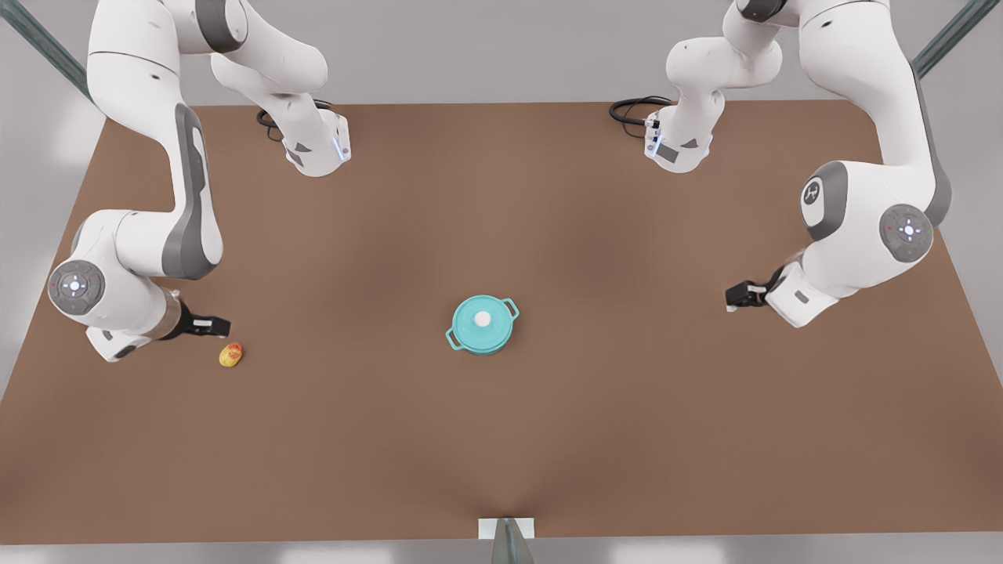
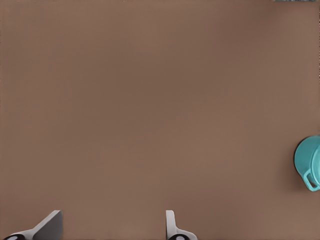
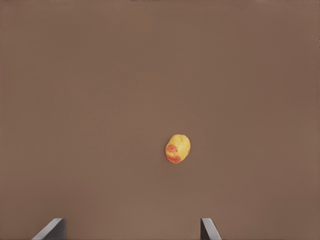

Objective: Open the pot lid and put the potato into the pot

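Lidded pot [image 1: 483,324] set mid-counter [image 1: 548,439], potato [image 1: 230,355] seen under the right end effector [image 1: 222,323], pot edge [image 2: 310,162] caught beside the left end effector [image 1: 730,298], both spread wide, nothing held.

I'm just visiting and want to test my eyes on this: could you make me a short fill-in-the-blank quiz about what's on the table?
1. The pot lid sits on the pot, so the pot is ____.
2. The small knob at the lid's centre is ____ in colour.
3. The potato lies on the brown ____, apart from the pot.
4. The right gripper, beside the potato, and the left gripper both have their fingers ____.

Missing words: closed; white; table; open
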Robot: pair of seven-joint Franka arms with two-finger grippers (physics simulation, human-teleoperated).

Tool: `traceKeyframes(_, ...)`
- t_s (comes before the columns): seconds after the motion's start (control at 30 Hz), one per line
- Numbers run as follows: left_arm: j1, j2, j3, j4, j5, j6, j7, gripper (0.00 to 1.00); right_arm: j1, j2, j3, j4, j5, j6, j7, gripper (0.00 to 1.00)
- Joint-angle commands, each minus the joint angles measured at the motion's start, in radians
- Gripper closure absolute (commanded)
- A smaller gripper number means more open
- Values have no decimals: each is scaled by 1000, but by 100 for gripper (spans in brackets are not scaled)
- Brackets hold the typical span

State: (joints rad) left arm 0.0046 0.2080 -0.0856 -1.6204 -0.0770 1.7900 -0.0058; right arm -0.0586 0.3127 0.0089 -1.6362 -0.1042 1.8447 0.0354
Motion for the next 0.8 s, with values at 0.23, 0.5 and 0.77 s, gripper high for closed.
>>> traceKeyframes(0.23,-532,117,-16,168,100,5,-572,0,-78,46,-1,-166,0,334,52,0)
traceKeyframes(0.5,-722,501,-14,396,201,181,-1068,0,-139,123,2,-260,70,556,89,0)
traceKeyframes(0.77,-764,603,-14,387,200,382,-1149,0,-176,195,9,-338,106,734,84,0)
